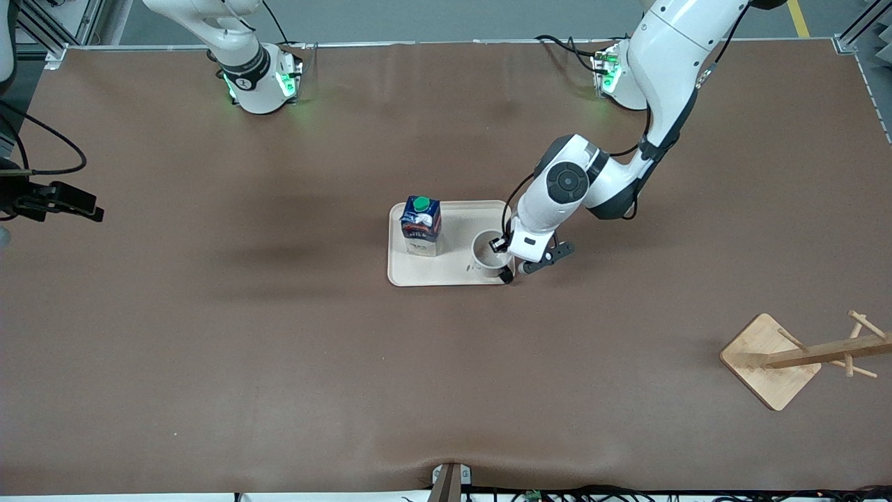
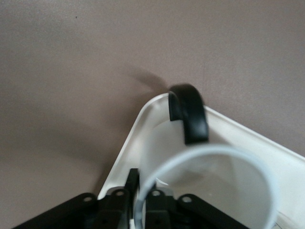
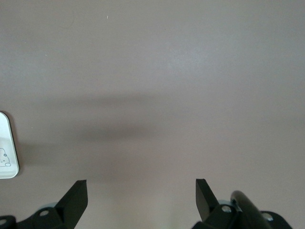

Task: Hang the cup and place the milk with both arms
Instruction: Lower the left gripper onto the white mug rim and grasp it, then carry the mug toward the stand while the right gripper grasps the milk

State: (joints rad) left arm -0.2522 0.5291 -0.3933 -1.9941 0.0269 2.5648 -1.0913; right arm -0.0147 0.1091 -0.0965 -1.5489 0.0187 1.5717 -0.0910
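The white cup (image 1: 488,252) stands on a cream tray (image 1: 446,279) at the table's middle. The dark blue milk carton (image 1: 421,226) with a green cap stands on the same tray, toward the right arm's end. My left gripper (image 1: 503,260) is down at the cup and shut on its rim. In the left wrist view (image 2: 141,191) one finger is outside the cup's wall (image 2: 209,191) and one inside, with the black handle (image 2: 189,112) pointing away. My right gripper (image 3: 141,191) is open and empty over bare table; it is at the left edge of the front view.
A wooden mug rack (image 1: 801,355) on a square base stands near the left arm's end, nearer to the front camera than the tray. The black device (image 1: 52,199) at the right arm's end is my right gripper. The tray's corner (image 3: 7,152) shows in the right wrist view.
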